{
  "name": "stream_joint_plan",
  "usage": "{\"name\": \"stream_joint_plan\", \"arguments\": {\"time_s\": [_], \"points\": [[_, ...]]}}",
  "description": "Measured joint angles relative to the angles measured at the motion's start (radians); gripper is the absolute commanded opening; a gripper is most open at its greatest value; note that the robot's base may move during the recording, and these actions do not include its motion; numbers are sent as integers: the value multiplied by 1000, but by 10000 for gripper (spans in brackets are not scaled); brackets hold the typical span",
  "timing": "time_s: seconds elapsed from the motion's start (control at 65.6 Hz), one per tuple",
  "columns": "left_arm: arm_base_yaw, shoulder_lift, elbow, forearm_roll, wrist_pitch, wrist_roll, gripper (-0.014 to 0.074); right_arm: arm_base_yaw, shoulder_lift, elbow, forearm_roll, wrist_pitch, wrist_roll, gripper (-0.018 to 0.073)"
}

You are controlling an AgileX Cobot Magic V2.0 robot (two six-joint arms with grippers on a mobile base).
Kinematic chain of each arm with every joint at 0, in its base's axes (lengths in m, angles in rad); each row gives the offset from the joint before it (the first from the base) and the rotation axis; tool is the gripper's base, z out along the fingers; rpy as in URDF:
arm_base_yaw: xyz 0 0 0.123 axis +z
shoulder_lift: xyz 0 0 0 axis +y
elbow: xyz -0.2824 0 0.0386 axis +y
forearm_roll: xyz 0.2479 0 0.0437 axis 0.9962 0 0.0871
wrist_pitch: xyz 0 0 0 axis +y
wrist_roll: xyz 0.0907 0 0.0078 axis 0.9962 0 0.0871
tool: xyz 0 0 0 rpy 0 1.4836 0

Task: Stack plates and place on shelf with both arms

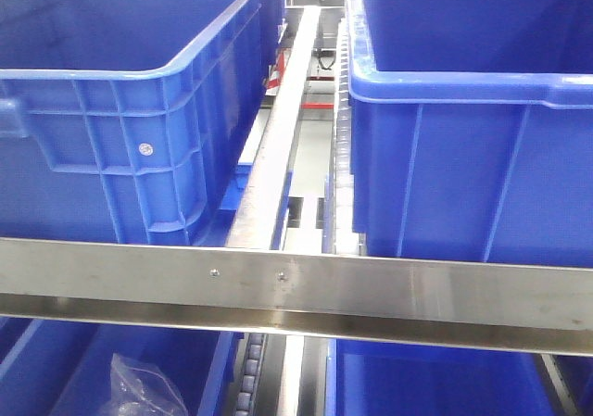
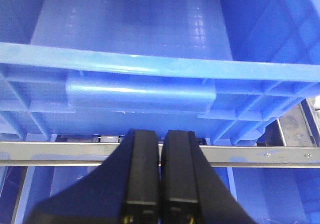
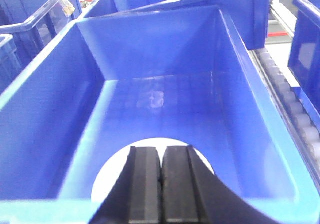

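**Only one plate in sight, under the right claw**

Directly below and just ahead of the right claw (image 3: 160, 194), a white plate (image 3: 107, 176) lies flat on the floor of a blue bin (image 3: 240, 84). Its curved edge shows on both sides of the black fingers, mostly to the claw's left; the rest is hidden beneath them. Being round, it has no long axis to line up with. Whether this is a single plate or two already stacked, I cannot tell. The right fingers sit pressed together with nothing between them, poised above the bin's near rim.

The left claw (image 2: 160, 184) is likewise closed on nothing. It hangs in front of another blue bin (image 2: 150, 59), level with the handle on that bin's near wall, with a steel rail (image 2: 60, 151) running crosswise just ahead of the fingertips. What shows of that bin's floor beyond the claw is bare; no plate appears in this view.

So the right arm is plainly the nearer one. For any pickup its fingers would first have to open, then drop toward the plate's rim.

The front view shows neither claw nor plate, only two blue bins on the upper shelf either side of a roller track, and a crumpled clear bag (image 1: 144, 388) in a lower bin.
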Motion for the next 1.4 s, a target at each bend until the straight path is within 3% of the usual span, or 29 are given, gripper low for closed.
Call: {"name": "stream_joint_plan", "arguments": {"time_s": [0.533, 0.671, 1.067, 1.402], "points": [[0, 0, 0, 0, 0, 0, 87, 0, 0, 2, 0, 19, 0, 48], [0, 0, 0, 0, 0, 0, 87, 4, -92, 12, 0, 80, 0, 48], [0, 0, 0, 0, 0, 0, 87, 4, -466, 341, 28, 116, 0, 48], [0, 11, 0, 0, 0, 0, 87, 4, -487, 350, 62, 147, 0, 48]]}}
